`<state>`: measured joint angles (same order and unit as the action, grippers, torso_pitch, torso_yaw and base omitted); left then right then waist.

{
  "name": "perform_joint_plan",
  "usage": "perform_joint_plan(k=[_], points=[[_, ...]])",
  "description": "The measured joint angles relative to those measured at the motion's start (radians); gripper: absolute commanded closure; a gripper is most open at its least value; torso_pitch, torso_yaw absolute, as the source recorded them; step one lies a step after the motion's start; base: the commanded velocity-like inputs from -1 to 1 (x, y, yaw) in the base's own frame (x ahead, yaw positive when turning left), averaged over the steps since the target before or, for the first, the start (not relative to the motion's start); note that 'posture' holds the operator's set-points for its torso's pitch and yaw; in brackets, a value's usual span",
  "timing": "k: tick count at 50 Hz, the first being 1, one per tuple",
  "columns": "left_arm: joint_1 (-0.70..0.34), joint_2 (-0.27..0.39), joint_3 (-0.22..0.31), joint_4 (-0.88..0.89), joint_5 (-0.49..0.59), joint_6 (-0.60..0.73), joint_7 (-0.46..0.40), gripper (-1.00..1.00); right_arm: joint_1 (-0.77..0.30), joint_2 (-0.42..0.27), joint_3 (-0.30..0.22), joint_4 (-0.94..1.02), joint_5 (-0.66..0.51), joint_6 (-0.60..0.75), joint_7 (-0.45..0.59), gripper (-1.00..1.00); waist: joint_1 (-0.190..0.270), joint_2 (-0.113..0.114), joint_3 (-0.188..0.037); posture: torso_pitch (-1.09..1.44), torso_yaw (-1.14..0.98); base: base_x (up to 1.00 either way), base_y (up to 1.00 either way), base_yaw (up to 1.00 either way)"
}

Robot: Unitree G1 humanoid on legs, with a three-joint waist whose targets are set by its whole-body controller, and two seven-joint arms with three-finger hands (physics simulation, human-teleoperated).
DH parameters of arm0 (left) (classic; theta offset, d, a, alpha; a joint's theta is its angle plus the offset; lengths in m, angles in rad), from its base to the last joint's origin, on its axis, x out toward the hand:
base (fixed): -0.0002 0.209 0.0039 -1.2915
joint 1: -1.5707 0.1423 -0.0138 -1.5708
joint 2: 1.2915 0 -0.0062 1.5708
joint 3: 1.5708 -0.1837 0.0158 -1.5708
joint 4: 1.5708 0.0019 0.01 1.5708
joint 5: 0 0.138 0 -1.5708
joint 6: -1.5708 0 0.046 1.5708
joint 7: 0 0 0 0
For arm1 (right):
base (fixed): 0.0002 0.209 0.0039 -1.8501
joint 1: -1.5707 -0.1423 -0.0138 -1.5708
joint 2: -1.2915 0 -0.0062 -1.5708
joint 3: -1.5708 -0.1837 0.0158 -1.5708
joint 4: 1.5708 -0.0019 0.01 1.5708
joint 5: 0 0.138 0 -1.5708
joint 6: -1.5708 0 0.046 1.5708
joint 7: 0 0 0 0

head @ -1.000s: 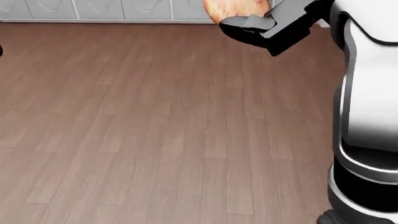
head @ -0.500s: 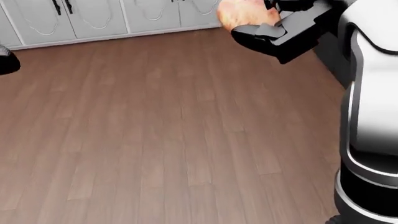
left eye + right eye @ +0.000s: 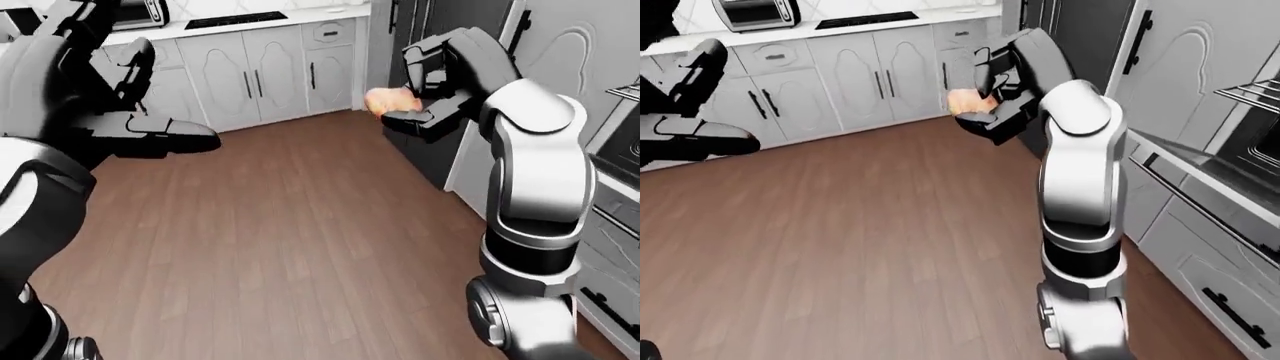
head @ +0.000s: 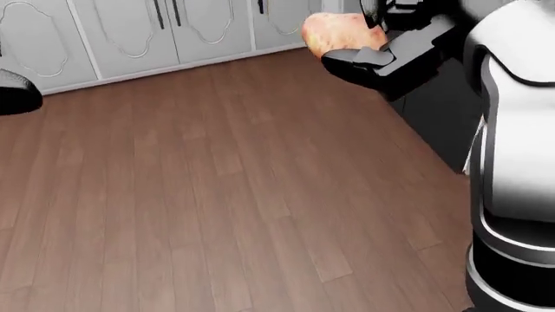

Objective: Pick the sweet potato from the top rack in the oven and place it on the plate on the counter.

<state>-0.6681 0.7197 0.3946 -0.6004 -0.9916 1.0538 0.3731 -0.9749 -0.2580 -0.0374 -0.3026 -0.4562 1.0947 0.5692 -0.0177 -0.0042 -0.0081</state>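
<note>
- Wood floor spreads beneath the right robot hand.
- White cabinets stand beyond it.
- Toaster oven sits far left on the desk.

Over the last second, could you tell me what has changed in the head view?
The whole picture shifted, so the camera moved with the robot: the white cabinets came further down into view, and a dark unit appeared at the right. The right hand kept the sweet potato in its grip near the top of the view. The wooden floor remains below.
</note>
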Motion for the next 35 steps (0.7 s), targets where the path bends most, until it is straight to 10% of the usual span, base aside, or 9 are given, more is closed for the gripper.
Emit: perform_joint_plan(k=[7, 12, 15, 17, 26, 30, 35], points=[[-0.010, 0.002, 0.027, -0.001, 0.029, -0.020, -0.004, -1.00, -0.030, 0.006, 0.013, -0.028, -0.008, -0.028, 0.011, 1.00, 0.004, 0.013, -0.027, -0.14, 0.00, 0.52, 0.16, 0.00], [-0.015, 0.004, 0.032, -0.007, 0.024, -0.019, -0.006, -1.00, -0.035, 0.006, 0.007, -0.029, -0.022, -0.028, 0.013, 1.00, -0.001, 0.093, -0.036, -0.14, 0.00, 0.55, 0.19, 0.00], [0.011, -0.002, 0.032, 0.012, 0.028, -0.005, -0.001, -1.00, -0.006, 0.024, 0.029, -0.009, -0.018, -0.022, 0.022, 1.00, 0.016, 0.098, 0.013, -0.14, 0.00, 0.55, 0.20, 0.00], [0.004, 0.001, 0.030, 0.018, 0.030, 0.002, 0.001, -1.00, -0.006, 0.027, 0.039, -0.001, -0.013, -0.014, 0.031, 1.00, 0.017, 0.104, 0.005, -0.14, 0.00, 0.55, 0.20, 0.00], [-0.015, 0.013, 0.046, 0.000, 0.020, -0.013, 0.009, -1.00, -0.037, 0.021, 0.020, -0.034, -0.026, -0.034, 0.028, 1.00, 0.043, 0.033, -0.031, -0.14, 0.00, 0.55, 0.23, 0.00], [0.001, -0.006, 0.014, 0.003, 0.014, -0.008, 0.004, -1.00, 0.001, 0.015, 0.008, -0.011, -0.028, -0.027, 0.030, 1.00, 0.021, -0.004, 0.027, -0.14, 0.00, 0.55, 0.37, 0.00], [-0.015, 0.003, 0.017, 0.008, 0.009, 0.003, 0.005, -1.00, -0.013, 0.014, 0.006, -0.011, -0.031, -0.021, 0.028, 1.00, 0.008, -0.015, -0.008, -0.14, 0.00, 0.55, 0.44, 0.00]])
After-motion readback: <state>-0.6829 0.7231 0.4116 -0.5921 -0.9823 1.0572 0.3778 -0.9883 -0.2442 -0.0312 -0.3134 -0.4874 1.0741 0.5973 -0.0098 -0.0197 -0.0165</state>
